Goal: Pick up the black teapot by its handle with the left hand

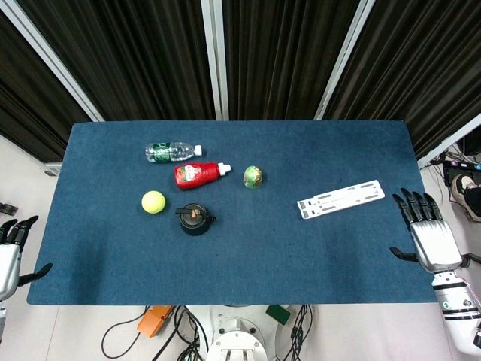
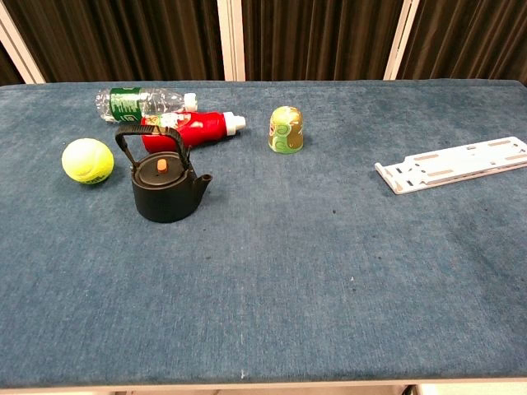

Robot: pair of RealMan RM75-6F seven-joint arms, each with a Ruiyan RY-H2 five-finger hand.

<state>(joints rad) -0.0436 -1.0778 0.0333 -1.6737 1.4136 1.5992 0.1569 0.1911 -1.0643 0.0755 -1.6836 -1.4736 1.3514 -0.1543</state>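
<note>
Both hands (image 1: pixel 9 256) (image 1: pixel 432 237) fingers spread, empty, one black teapot (image 2: pixel 167 185), two bottles (image 2: pixel 144 103) (image 2: pixel 193 129)

The right hand (image 1: pixel 430 235) has black fingers and a black thumb on a smooth silver-grey palm shell, and it joins a white forearm (image 1: pixel 460 310) with a dark ring at the wrist and a small green mark. The left hand (image 1: pixel 10 252), cut off by the picture's edge, seems built alike, with black fingers and a silver-grey body.
</note>
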